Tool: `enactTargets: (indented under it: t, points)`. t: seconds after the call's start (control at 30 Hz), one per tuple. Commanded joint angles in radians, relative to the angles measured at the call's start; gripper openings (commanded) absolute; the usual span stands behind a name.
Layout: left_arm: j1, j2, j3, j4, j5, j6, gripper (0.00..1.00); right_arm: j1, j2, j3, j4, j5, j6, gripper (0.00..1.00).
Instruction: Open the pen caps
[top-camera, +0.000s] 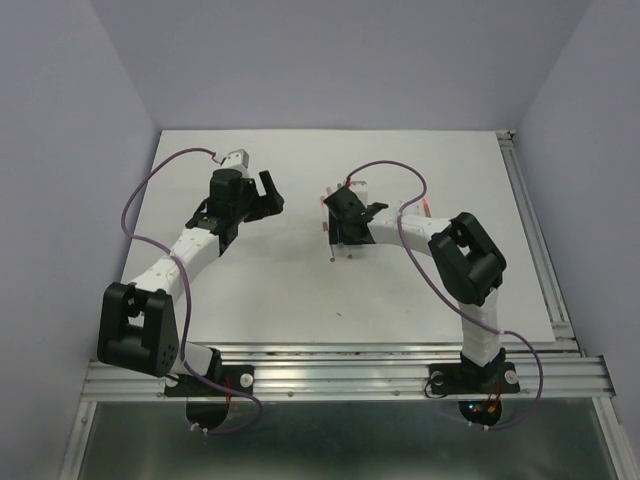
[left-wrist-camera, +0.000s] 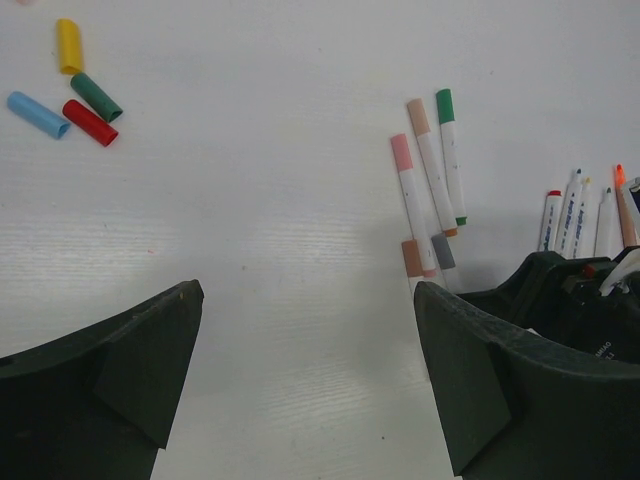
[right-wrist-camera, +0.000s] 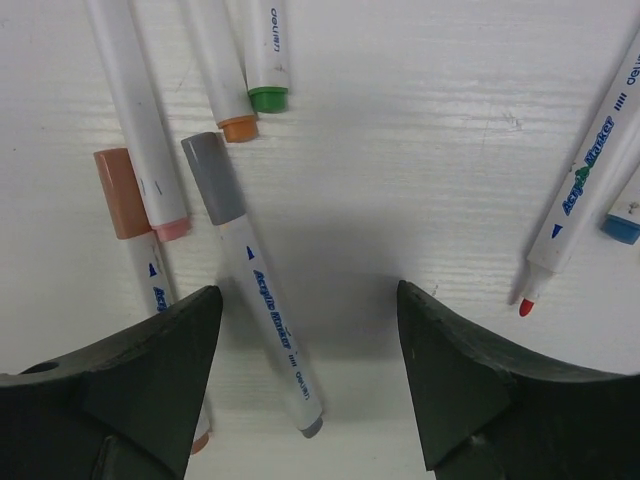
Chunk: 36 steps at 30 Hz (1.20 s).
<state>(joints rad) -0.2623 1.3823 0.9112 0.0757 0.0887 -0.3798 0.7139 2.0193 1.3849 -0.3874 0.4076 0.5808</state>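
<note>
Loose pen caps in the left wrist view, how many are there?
4, clustered at upper left: yellow cap, green cap, blue cap, red cap. Others may lie outside the frame.

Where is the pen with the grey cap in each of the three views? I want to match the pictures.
Top external: too small to pick out.
Left wrist: the grey-capped pen is right of centre, with only its cap end showing.
Right wrist: left of centre, lying at full length with its cap towards the top.
Shared landmark: the brown-capped pen, to its left in both wrist views.
</note>
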Motion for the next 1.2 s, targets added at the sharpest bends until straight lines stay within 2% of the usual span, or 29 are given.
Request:
enactTargets:
  t: [0.0, 0.07, 0.13, 0.17, 0.2, 0.33, 0.37, 0.57, 0.7, 0.83, 0.87, 1.07, 1.17]
  points:
    - [-0.003, -0.034, -0.005, 0.035, 0.013, 0.005, 0.99, 0.016, 0.024, 0.052, -0.025, 0.037, 0.016, 0.74]
    - [-0.003, -0.031, -0.005, 0.033, 0.010, 0.002, 0.99, 0.021, 0.030, 0.048, -0.036, 0.056, 0.024, 0.70]
    - [-0.002, -0.029, -0.005, 0.033, 0.008, 0.002, 0.99, 0.025, 0.029, 0.028, -0.039, 0.062, 0.039, 0.52]
    - [-0.003, -0.028, -0.005, 0.033, 0.008, 0.002, 0.99, 0.027, 0.027, 0.019, -0.041, 0.056, 0.045, 0.52]
    - [-0.003, -0.026, -0.002, 0.033, 0.009, 0.002, 0.99, 0.032, 0.024, 0.010, -0.035, 0.053, 0.053, 0.42]
    - [-0.003, -0.022, -0.003, 0.033, 0.008, -0.001, 0.99, 0.041, -0.014, -0.076, 0.007, -0.019, 0.066, 0.35]
    - [-0.003, -0.022, -0.003, 0.033, 0.003, -0.002, 0.99, 0.041, -0.037, -0.125, 0.018, -0.036, 0.070, 0.30]
    - [-0.003, -0.022, -0.002, 0.035, 0.009, -0.007, 0.99, 0.041, -0.160, -0.338, 0.113, -0.124, 0.119, 0.15]
    - [-0.005, -0.020, -0.008, 0.050, 0.087, -0.007, 0.99, 0.042, -0.276, -0.487, 0.156, -0.176, 0.128, 0.04]
    - [-0.011, -0.037, -0.037, 0.121, 0.221, -0.022, 0.99, 0.047, -0.431, -0.612, 0.248, -0.257, 0.097, 0.01]
    - [-0.018, -0.043, -0.043, 0.140, 0.252, -0.034, 0.99, 0.048, -0.512, -0.665, 0.309, -0.309, 0.071, 0.01]
    - [-0.104, -0.045, -0.037, 0.156, 0.272, -0.073, 0.99, 0.048, -0.752, -0.774, 0.498, -0.472, -0.019, 0.01]
    - [-0.155, -0.042, -0.025, 0.170, 0.287, -0.100, 0.99, 0.048, -0.844, -0.790, 0.548, -0.483, -0.045, 0.01]
